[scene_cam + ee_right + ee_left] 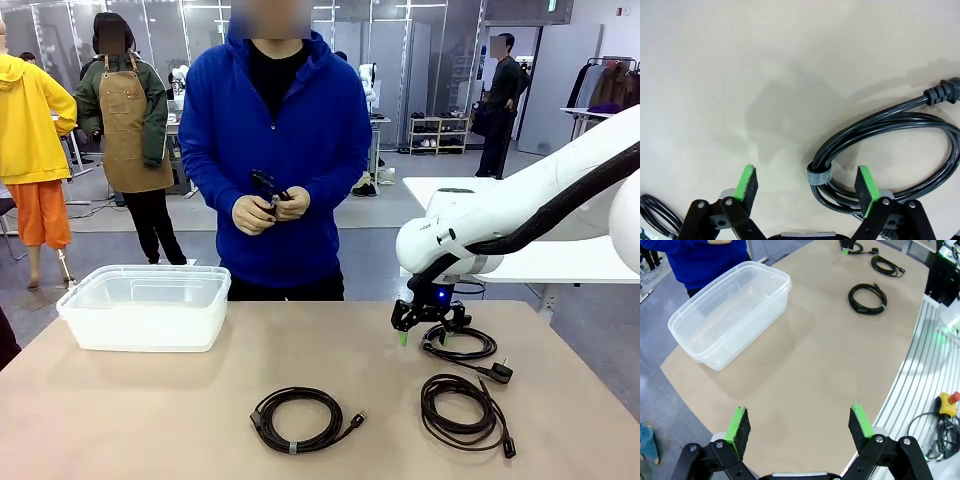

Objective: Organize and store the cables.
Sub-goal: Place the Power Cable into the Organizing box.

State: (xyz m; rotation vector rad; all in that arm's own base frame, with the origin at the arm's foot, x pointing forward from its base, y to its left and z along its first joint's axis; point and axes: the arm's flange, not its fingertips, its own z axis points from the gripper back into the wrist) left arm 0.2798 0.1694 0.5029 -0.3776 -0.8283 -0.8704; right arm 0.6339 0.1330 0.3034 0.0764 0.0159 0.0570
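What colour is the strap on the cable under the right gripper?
Grey strap; right wrist view.

tub (75, 308) left | centre cable (291, 447) front | near-right cable (460, 437) before far-right cable (490, 347)

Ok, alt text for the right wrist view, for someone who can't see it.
The right gripper, green-padded jaws apart, is down over a coiled black power cable on a tan table, straddling the coil's grey strap. The plug end points to the upper right; another coil's edge shows at bottom left.

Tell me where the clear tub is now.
Front view: the tub sits far left on the table, beside the person, left of the nearest cable.
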